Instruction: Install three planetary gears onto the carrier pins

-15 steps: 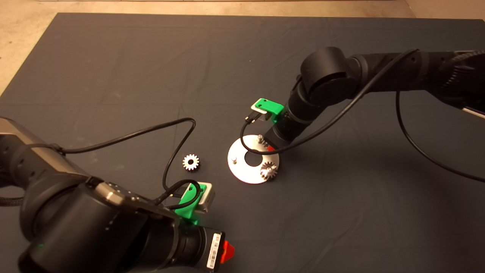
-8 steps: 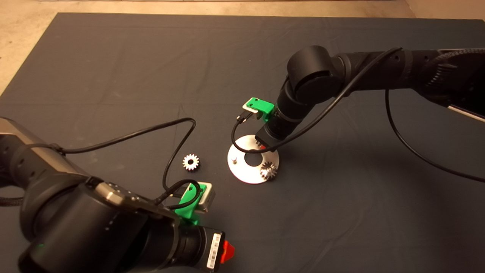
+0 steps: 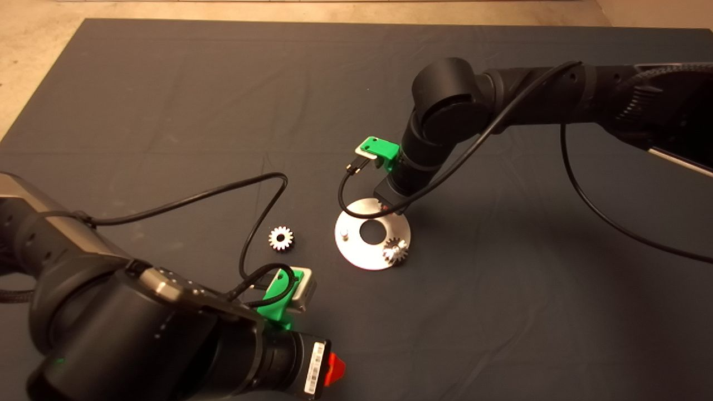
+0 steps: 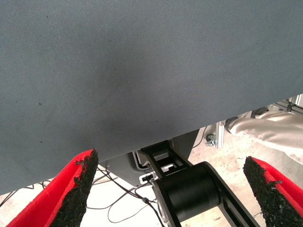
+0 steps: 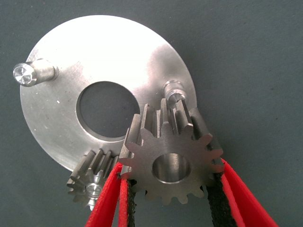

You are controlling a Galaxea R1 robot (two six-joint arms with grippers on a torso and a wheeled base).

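Note:
My right gripper is shut on one planetary gear, held flat just above the carrier disc and close beside a bare carrier pin. A second gear sits on another pin, and the third pin stands bare. In the head view the disc lies mid-mat with the seated gear on its near right; the right wrist covers its far edge and hides the held gear. A third gear lies loose on the mat left of the disc. My left gripper waits open at the lower left.
The dark mat spreads wide around the disc. A black cable loops from the left arm close to the loose gear. Beyond the mat's edge the left wrist view shows floor, a black robot part and a person's pale leg.
The right arm has shifted slightly left and toward the back, keeping its gear close to the far pin. The left arm and both other gears have not moved.

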